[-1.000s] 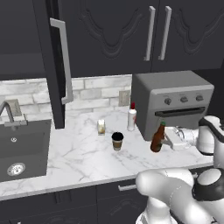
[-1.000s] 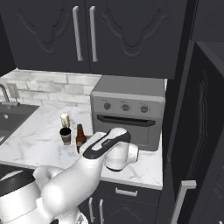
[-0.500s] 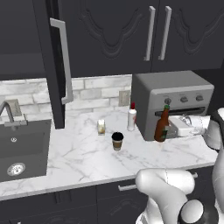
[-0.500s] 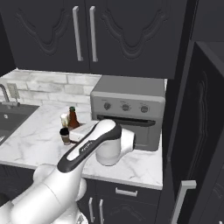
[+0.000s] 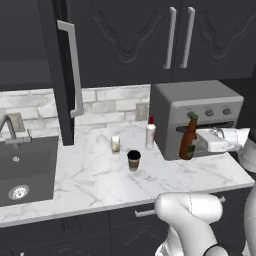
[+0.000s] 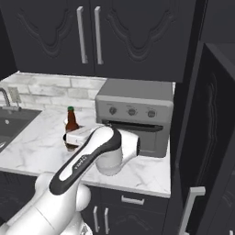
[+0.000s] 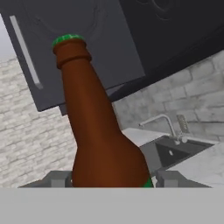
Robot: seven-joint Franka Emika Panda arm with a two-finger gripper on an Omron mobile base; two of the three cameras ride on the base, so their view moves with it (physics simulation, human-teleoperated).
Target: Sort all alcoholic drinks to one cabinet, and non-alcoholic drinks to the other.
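Since a second ago the brown beer bottle has gone up and to the right, from standing low by the toaster oven's corner to hanging in front of its door, clear of the worktop. Everything else on the marble has stayed put.

Going left to right from the left base camera: sink with its faucet at the far left, then the tall narrow cabinet door swung open with its long silver bar handle. Next, near the backsplash, sits the little cream carton. Just in front of it and a bit right is the paper coffee cup with the black lid. Then the white bottle with the red cap, standing just beside the left side of the toaster oven.

The beer bottle is roughly upright, green cap on top, held low on its body. The tool reaches in from the right and is clamped on the bottle; in the hand view the two dark fingertips sit snug either side of the brown glass. From the right base camera the bottle pokes up just behind the white wrist, with the oven to its right.
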